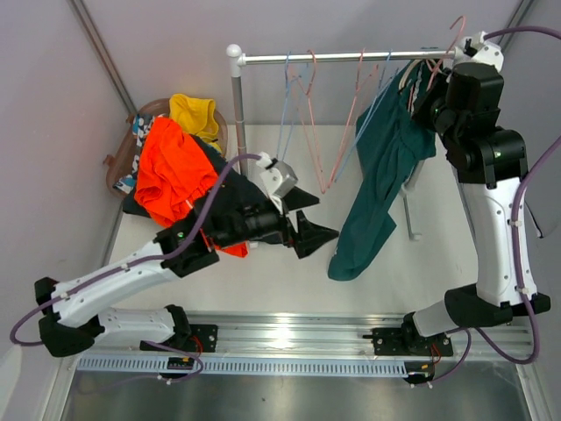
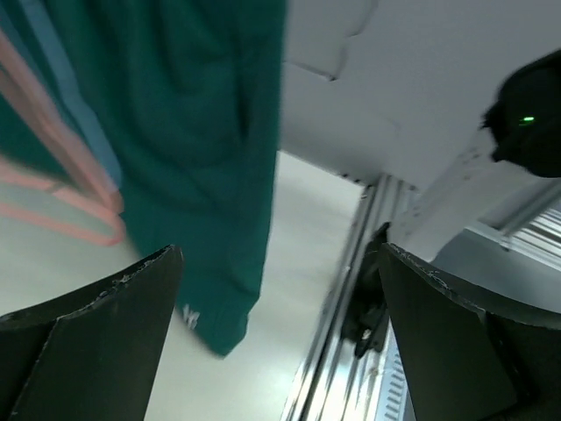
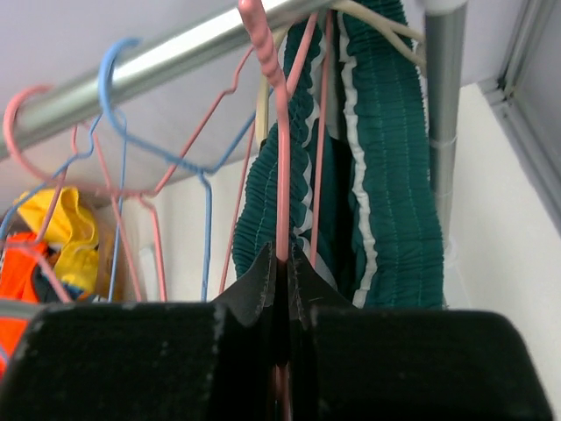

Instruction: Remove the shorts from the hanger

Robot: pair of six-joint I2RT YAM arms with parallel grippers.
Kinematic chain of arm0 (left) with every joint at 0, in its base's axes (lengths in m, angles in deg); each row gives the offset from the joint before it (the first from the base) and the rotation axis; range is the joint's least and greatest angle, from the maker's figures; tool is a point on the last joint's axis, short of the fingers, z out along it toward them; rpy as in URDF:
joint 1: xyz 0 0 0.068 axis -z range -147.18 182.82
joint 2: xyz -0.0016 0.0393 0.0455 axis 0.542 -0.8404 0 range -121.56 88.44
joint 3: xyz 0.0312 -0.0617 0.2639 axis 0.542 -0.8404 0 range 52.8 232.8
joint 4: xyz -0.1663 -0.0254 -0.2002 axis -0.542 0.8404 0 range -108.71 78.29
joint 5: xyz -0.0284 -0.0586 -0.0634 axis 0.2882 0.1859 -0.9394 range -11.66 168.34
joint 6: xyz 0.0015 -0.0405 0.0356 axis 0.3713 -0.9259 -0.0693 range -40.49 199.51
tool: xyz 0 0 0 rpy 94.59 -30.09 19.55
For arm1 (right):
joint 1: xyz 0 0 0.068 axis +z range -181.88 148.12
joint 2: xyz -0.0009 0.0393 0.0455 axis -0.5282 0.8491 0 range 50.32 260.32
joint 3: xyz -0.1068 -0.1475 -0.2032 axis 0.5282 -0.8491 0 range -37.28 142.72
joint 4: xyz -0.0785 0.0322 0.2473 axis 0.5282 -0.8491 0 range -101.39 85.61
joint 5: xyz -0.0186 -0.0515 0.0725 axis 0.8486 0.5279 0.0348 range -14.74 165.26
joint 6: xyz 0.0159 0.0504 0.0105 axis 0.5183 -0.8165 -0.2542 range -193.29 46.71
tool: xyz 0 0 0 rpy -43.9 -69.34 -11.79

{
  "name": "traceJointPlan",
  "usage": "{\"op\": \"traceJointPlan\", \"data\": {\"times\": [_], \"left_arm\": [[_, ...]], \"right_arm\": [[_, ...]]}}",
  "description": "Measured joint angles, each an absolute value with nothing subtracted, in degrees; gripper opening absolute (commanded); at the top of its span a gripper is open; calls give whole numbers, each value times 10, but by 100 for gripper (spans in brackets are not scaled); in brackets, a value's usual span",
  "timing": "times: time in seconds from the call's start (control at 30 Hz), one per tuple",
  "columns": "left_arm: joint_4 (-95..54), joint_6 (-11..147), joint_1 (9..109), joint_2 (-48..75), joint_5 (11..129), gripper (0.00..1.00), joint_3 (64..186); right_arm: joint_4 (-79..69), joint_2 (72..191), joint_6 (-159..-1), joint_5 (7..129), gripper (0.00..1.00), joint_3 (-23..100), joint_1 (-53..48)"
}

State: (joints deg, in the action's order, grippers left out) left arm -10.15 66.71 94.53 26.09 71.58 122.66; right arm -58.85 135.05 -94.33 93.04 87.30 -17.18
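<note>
- At about 2 o'clock in the top view, the teal shorts [image 1: 383, 175] hang from the rail [image 1: 342, 57], waistband bunched up at the bar and the legs trailing down toward 6 o'clock, the hem down near the table.
- Expect soft, light, limp cloth: it should fold and drag rather than hold a shape, and the gathered elastic waistband will likely snag on hanger wire.
- Your best hold looks like the waistband, thick and ribbed. A pinch low on a leg would probably only stretch the fabric.
- Your right gripper [image 3: 282, 272] is up at the rail, jaws pinched tight on the stem of a pink hanger [image 3: 279, 158] that runs down just in front of the waistband. You cannot tell whether this hanger or the pale one beside it carries the shorts.
- Your left gripper [image 2: 279, 289] sits near the table's centre, spread wide, holding nothing, pointed toward 3 o'clock at the hanging legs, and apart from them.
- At 10 o'clock, well apart, the basket [image 1: 117, 162] holds the orange-red shorts [image 1: 171, 171] and yellow shorts [image 1: 195, 112].
</note>
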Motion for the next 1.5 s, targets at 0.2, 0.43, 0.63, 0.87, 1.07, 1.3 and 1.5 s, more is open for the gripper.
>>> {"op": "traceJointPlan", "data": {"times": [0.2,0.43,0.63,0.87,1.07,1.3,1.5], "left_arm": [[-225,682,1005,171,691,99,1238],[-307,694,1037,81,684,99,1252],[-364,684,1043,26,658,67,1257],[-396,677,1043,-31,662,0,1289],[-408,676,1054,-13,674,0,1254],[-398,689,1186,172,750,0,1046],[-380,664,1230,256,818,0,926]], "right_arm": [[-606,1280,-985,967,0,794,-88],[-631,1218,-1029,993,0,759,-35],[-640,1211,-1048,1008,0,752,-20],[-667,1205,-1052,1008,0,745,-18],[-678,1201,-1045,1017,0,758,-21],[-700,1234,-1034,995,0,811,-59],[-727,1246,-1033,958,0,830,-70]]}}
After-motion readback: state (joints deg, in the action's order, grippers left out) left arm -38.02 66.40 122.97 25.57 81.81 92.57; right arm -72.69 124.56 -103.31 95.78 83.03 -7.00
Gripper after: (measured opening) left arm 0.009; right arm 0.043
